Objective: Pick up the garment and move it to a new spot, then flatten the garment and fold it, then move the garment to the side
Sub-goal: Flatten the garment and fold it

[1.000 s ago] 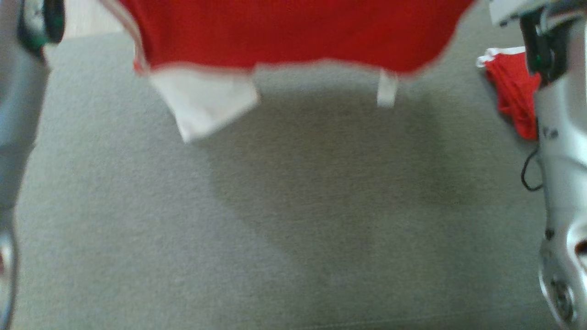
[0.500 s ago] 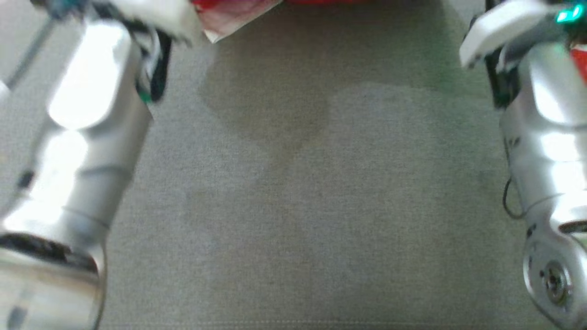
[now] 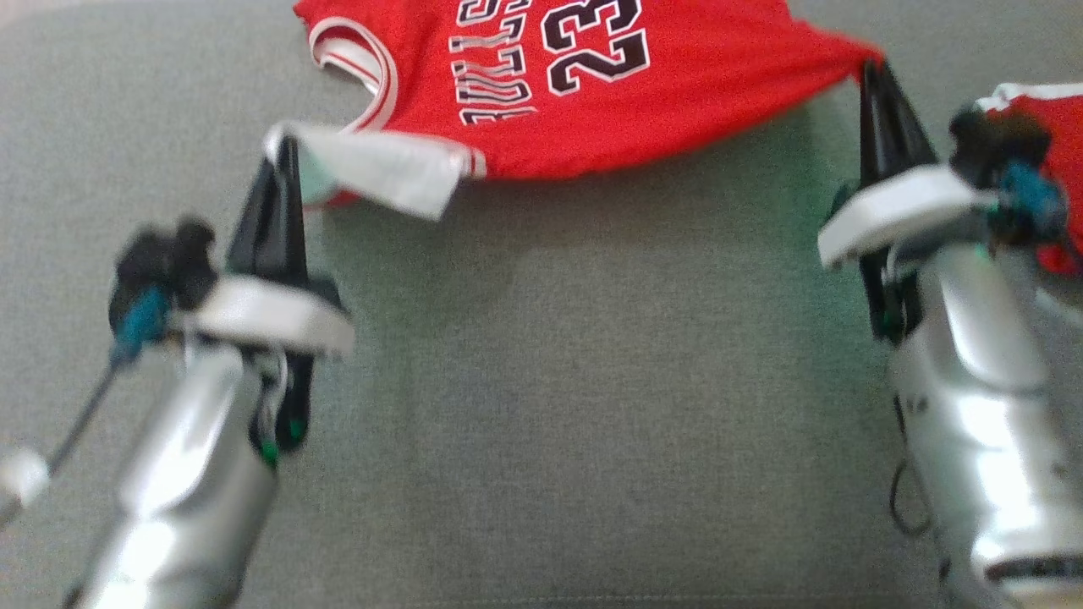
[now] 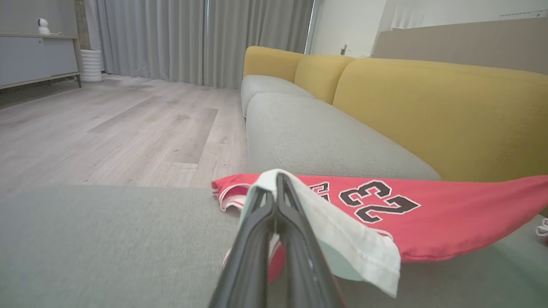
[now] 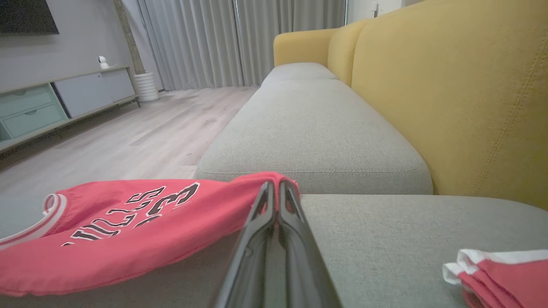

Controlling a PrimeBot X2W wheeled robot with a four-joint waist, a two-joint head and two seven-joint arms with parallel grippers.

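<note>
The garment (image 3: pixel 575 93) is a red basketball jersey with white trim and the number 23, stretched over the grey sofa seat (image 3: pixel 575 389) near the top of the head view. My left gripper (image 3: pixel 283 148) is shut on its white-edged corner (image 4: pixel 299 201). My right gripper (image 3: pixel 871 68) is shut on the opposite red corner (image 5: pixel 274 179). The jersey (image 4: pixel 428 214) hangs taut between the two grippers, its printed side (image 5: pixel 128 214) facing up, and its far part runs past the top edge of the head view.
A second red and white garment (image 3: pixel 1049 144) lies folded at the right of the seat, also low right in the right wrist view (image 5: pixel 501 273). Yellow backrest cushions (image 4: pixel 449 115) rise behind the seat. Wooden floor (image 5: pixel 128 137) lies beyond the sofa's front edge.
The head camera's picture has shifted a lot. The jersey, earlier hanging high and cut off at the top, now spreads lower over the seat, and both grippers show holding its corners.
</note>
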